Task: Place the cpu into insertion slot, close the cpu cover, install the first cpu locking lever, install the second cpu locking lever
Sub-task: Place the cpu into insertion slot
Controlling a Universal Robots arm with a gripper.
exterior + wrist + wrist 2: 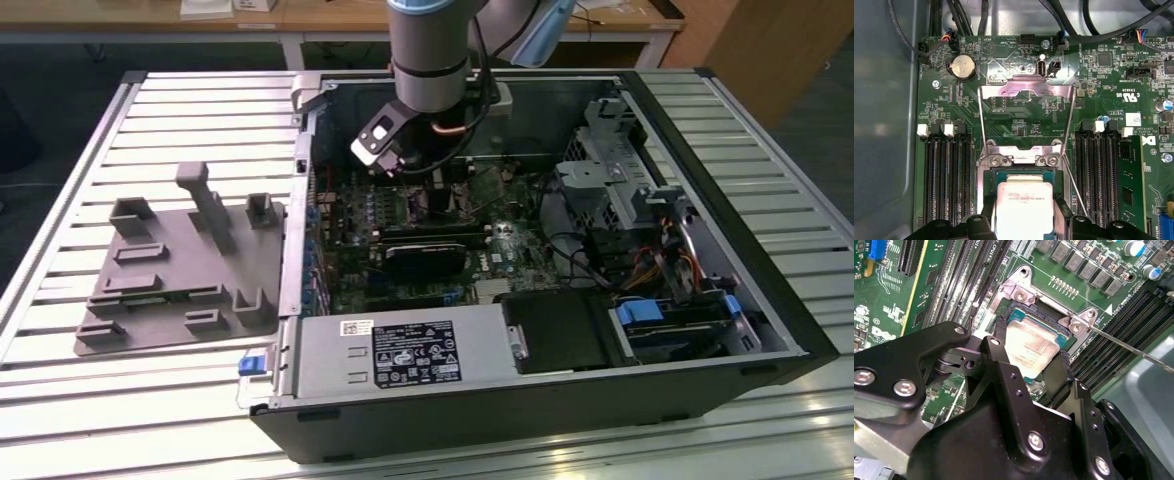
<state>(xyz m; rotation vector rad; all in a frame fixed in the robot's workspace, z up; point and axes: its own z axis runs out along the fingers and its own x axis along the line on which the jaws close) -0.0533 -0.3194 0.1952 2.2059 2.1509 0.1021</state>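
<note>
The cpu (pixel 1030 340) (pixel 1024 197), a silvery square chip, sits low in the insertion slot (pixel 1024 315) (pixel 988 176) on the green motherboard. My gripper (pixel 1030 356) (pixel 1025 222) is open around it, one black finger beside each of two opposite edges. In the exterior view the gripper (pixel 424 188) reaches down into the open computer case. The cpu cover (pixel 1026 86) stands swung open behind the socket, its square opening showing the board through it. A thin wire locking lever (pixel 1134 350) (pixel 1074 186) sticks out unlatched beside the socket.
Black memory slots (pixel 946 175) (pixel 1101 170) flank the socket closely. Inside the case, a power supply (pixel 400 355) lies at the front and drive cages (pixel 627 180) and cables at the exterior view's right. A grey fixture plate (pixel 174 270) rests on the slatted table beside the case.
</note>
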